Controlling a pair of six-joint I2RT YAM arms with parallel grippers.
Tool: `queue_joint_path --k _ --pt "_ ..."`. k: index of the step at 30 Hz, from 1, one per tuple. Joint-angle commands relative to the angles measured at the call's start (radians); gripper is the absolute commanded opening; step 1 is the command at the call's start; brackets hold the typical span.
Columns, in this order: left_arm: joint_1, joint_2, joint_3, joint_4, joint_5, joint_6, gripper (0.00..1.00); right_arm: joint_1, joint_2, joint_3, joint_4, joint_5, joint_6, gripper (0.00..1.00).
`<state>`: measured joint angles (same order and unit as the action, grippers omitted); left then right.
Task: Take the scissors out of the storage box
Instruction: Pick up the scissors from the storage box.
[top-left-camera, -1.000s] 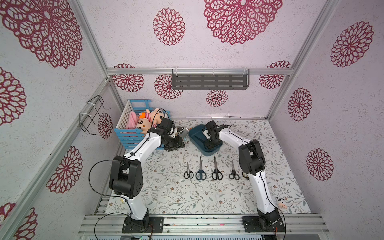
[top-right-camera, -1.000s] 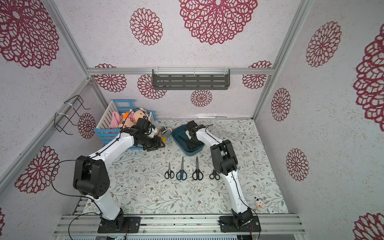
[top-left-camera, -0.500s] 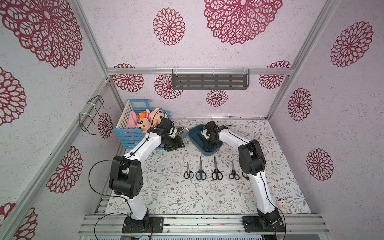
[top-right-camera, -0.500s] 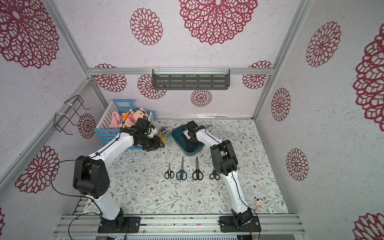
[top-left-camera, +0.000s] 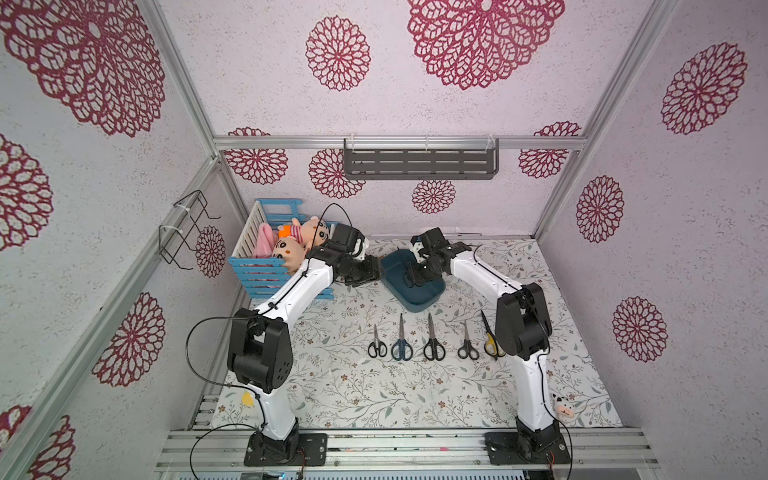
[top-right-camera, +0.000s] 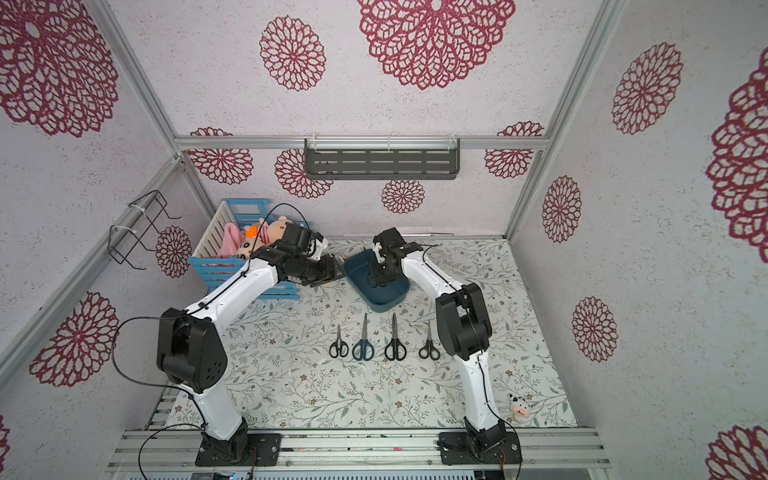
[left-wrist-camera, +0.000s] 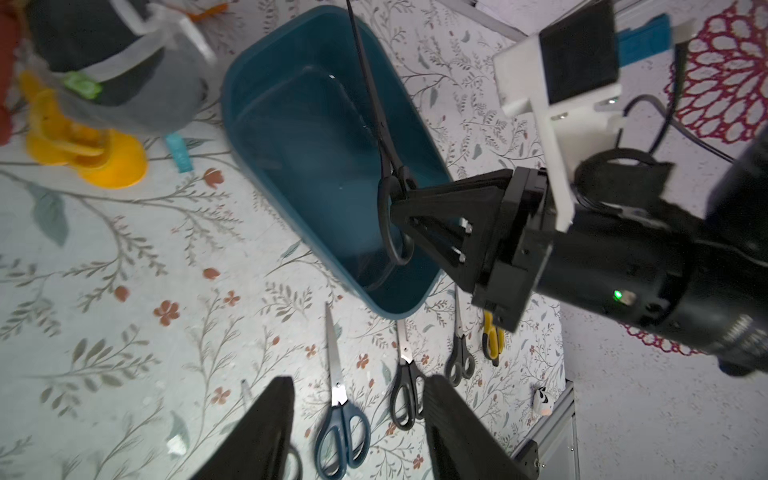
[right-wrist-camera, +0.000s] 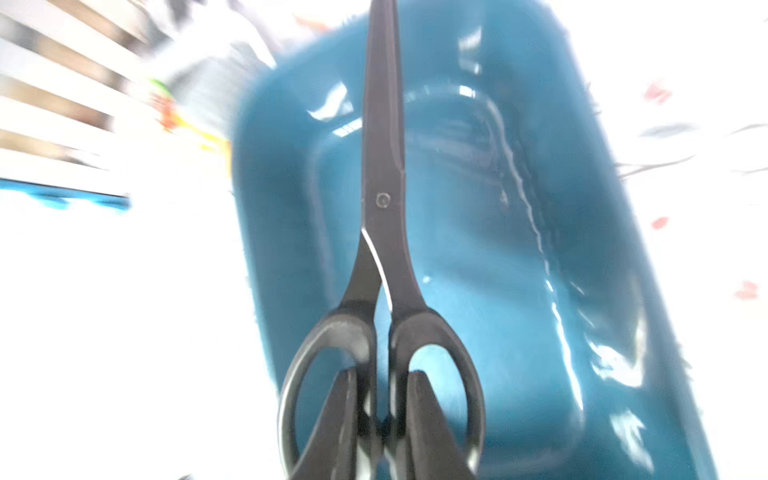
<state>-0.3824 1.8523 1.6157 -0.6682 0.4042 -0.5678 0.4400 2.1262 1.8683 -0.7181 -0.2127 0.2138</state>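
The worry from where I stand is the hold itself. The right gripper (right-wrist-camera: 382, 390) has its fingers pressed together on the scissors (right-wrist-camera: 382, 199) only at the handle end, one finger in each loop, squeezing the bars where the loops meet. All the long blade sticks out beyond the grip, so I'd expect the pair to swivel in the pinch if the arm moves briskly. The blade points toward the far end of the box (left-wrist-camera: 291, 145). If the tip catches that wall on the way out, it could drag or tip the box, which looks light, or work the scissors loose.

A second risk is the set-down. The row (top-left-camera: 433, 347) of five pairs already lies on the table (top-left-camera: 353, 395) just near of the box. A dropped or swinging pair could knock them askew, most likely the yellow pair (top-left-camera: 490, 345) beside the right arm's elbow.

The scissors are over the inside of the box, loops low and blade rising. I cannot tell whether they touch the floor. Nothing else shows in the box.

The left gripper (left-wrist-camera: 359, 382) hangs just left of the box, fingers spread and empty, close enough that a swinging blade might touch it.
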Motion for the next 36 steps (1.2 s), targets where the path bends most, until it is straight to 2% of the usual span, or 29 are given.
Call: queue_joint_path --k 1,8,12,16,26,28,34,36 --pt "-0.035 0.043 0.040 0.058 0.012 -0.039 0.52 0.018 -0.145 -0.071 0.096 -0.053 0.128 0.00" --pt "-0.046 0.064 0.062 0.077 0.011 -0.064 0.52 0.062 -0.237 -0.194 0.192 -0.094 0.225 0.00" --pt "-0.047 0.064 0.061 0.069 0.034 -0.063 0.48 0.071 -0.259 -0.222 0.224 -0.119 0.247 0.00" --pt "-0.047 0.052 0.032 0.077 0.061 -0.074 0.42 0.072 -0.271 -0.244 0.256 -0.148 0.265 0.00" --pt "-0.044 0.003 -0.051 0.075 0.042 -0.070 0.37 0.071 -0.262 -0.226 0.273 -0.178 0.272 0.00" --pt "-0.045 0.003 -0.051 0.075 0.046 -0.072 0.32 0.073 -0.263 -0.227 0.282 -0.193 0.278 0.00" --pt "-0.043 0.007 -0.050 0.091 0.090 -0.084 0.10 0.081 -0.258 -0.218 0.286 -0.218 0.275 0.00" --pt "-0.038 0.003 -0.055 0.096 0.106 -0.095 0.04 0.083 -0.256 -0.224 0.287 -0.217 0.275 0.04"
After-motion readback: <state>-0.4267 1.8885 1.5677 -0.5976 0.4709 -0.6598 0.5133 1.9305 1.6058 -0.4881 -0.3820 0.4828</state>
